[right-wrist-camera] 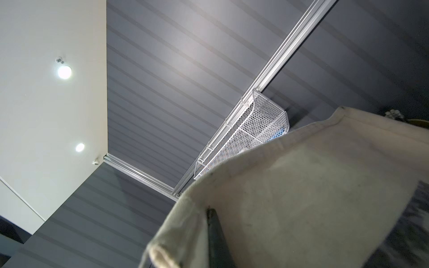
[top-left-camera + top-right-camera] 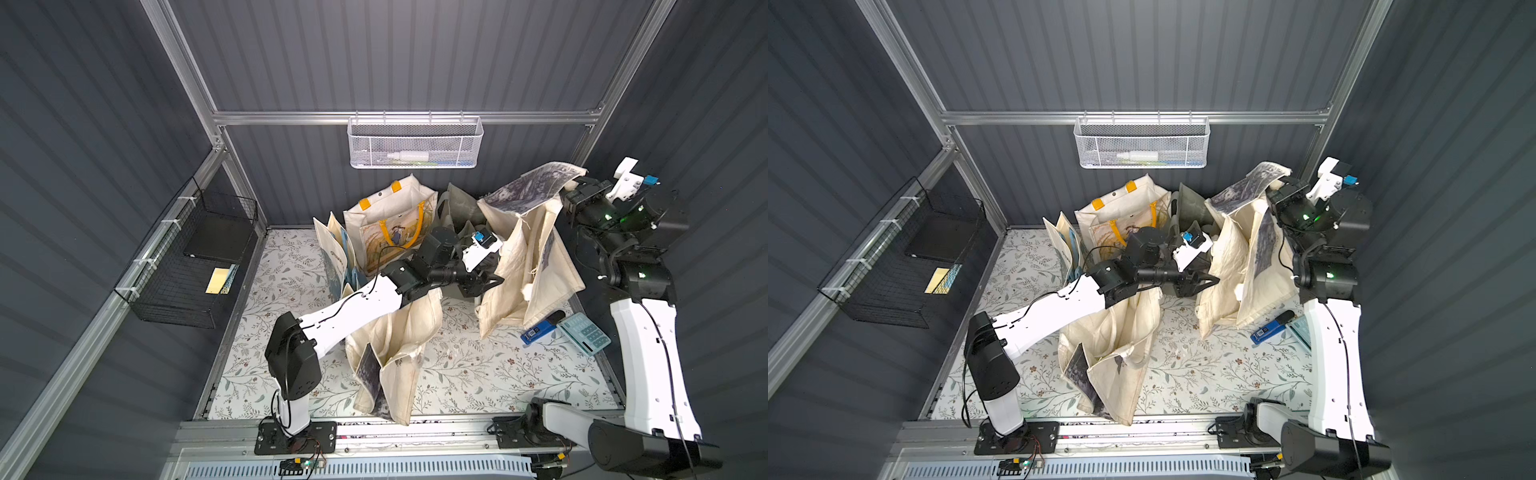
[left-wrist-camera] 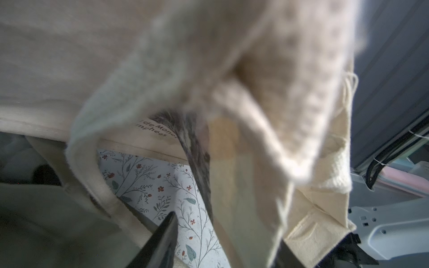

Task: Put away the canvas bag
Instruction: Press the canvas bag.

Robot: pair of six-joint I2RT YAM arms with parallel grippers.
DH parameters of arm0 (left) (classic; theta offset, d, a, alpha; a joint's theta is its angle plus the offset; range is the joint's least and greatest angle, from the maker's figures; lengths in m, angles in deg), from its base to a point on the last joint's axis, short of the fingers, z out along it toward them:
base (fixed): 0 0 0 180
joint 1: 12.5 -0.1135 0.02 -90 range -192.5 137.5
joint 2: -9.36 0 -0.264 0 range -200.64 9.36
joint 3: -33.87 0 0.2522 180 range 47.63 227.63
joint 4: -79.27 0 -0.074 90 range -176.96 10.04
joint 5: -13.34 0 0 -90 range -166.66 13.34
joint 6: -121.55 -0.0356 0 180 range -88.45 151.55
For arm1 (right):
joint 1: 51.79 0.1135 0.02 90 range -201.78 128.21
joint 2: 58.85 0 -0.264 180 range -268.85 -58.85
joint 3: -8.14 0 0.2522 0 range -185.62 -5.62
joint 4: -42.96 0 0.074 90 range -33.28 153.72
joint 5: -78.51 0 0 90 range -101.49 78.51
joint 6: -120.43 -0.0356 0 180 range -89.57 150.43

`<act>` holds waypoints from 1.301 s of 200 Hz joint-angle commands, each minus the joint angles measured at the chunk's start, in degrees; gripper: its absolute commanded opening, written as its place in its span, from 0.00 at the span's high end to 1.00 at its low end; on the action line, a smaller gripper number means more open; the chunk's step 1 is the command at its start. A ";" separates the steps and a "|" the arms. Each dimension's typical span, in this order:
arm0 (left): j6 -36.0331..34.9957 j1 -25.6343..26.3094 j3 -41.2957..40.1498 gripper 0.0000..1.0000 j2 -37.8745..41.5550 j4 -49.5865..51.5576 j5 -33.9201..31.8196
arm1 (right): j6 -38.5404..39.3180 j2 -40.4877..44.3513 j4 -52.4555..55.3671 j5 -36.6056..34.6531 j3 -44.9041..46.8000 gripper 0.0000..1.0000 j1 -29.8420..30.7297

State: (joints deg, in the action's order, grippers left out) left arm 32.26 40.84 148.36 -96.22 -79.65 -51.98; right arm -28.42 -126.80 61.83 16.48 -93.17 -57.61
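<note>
- Since the canvas bag (image 2: 519, 257) is soft and limp, it is seen sagging from a top corner clenched by the right gripper (image 2: 571, 189) at the right rear of the table (image 2: 457, 374).
- Jaws of the left gripper (image 2: 496, 282) are seen apart, with cloth between them.
- A hem is judged the surest hold.

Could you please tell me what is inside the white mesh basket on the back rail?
Inside the basket a white bottle lies on its side, with a blue item at one end. The mesh hides what that is and anything beneath.
</note>
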 commanded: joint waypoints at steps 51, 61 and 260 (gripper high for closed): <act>5.02 0.23 2.58 1.00 -1.56 -3.45 -2.81 | 6.77 1.72 1.74 4.55 -0.52 1.00 0.84; 5.52 0.23 1.73 1.00 -0.89 -5.39 0.08 | 8.54 1.91 3.74 4.15 -0.47 1.00 0.89; 15.50 0.18 7.35 0.78 -7.19 -12.48 11.97 | 15.76 10.40 -3.82 -35.04 17.54 1.00 18.18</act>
State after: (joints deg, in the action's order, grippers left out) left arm 46.75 40.95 153.93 -103.17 -90.36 -42.45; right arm -11.59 -116.15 62.02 -14.76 -75.29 -40.63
